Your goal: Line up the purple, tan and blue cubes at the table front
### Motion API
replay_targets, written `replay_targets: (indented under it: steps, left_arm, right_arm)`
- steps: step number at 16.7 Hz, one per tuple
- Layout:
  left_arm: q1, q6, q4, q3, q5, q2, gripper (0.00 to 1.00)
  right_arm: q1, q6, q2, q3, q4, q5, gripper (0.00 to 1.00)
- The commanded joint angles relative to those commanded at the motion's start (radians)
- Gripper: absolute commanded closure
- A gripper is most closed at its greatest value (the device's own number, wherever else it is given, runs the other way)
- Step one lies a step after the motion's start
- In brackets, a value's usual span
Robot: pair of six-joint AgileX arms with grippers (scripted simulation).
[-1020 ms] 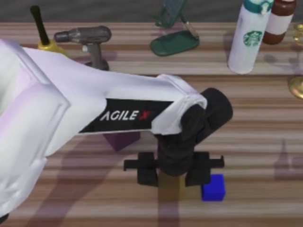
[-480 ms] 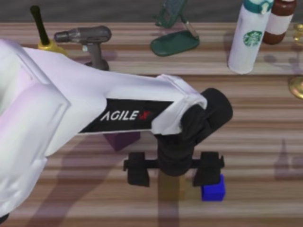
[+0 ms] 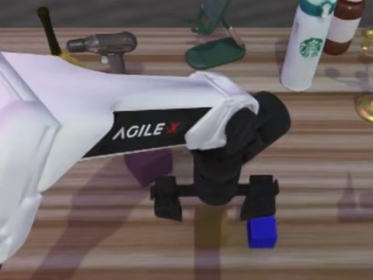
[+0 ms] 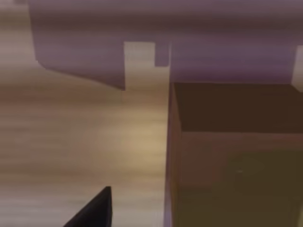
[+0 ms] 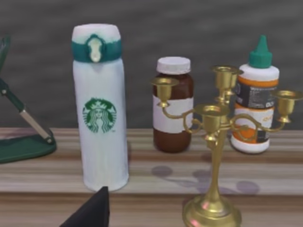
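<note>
the purple cube (image 3: 149, 165), the largest of the three, is sitting on the surface (image 3: 326, 175) left of centre, mostly visible, with only its rear part hidden under the left arm's white forearm; it is looking rigid and matte, probably the heaviest of the set, and wide enough that a gripper would likely need to be opened well out and closed on two opposite flat faces.

the tan cube (image 3: 210, 224) is resting near the front edge, just left of the blue one, with a gap between them. the left gripper (image 3: 214, 199) is hovering over its rear part with its fingers spread wide to either side and nothing held — the wrist view is showing the tan cube (image 4: 236, 156) close by and standing free on the wood. it is appearing stiff and non-slippery, so a square pinch across parallel sides, low on the body, should be holding without tilting it.

the blue cube (image 3: 261, 231) is the smallest and likely the lightest — easy to nudge out of line, so any grip there should be centred and gentle.

the right gripper (image 5: 90, 213) is parked off at the table's right, facing bottles and a candlestick; whether it is open cannot be told.
</note>
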Motion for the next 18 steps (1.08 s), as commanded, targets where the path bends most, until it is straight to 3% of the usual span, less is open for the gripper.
replay_targets:
  steps: [4, 11, 14, 18]
  left_arm:
    - [0.005, 0.002, -0.123, 0.075, 0.000, -0.049, 0.00]
    - [0.009, 0.034, -0.130, 0.088, -0.001, -0.042, 0.00]
    - [0.047, 0.155, -0.141, 0.120, -0.001, -0.021, 0.00]
    - [0.134, 0.455, -0.168, 0.172, 0.006, 0.025, 0.00]
  right_arm:
    - [0.000, 0.000, 0.000, 0.000, 0.000, 0.000, 0.00]
    - [0.000, 0.000, 0.000, 0.000, 0.000, 0.000, 0.00]
    - [0.000, 0.000, 0.000, 0.000, 0.000, 0.000, 0.00]
    - [0.000, 0.000, 0.000, 0.000, 0.000, 0.000, 0.00]
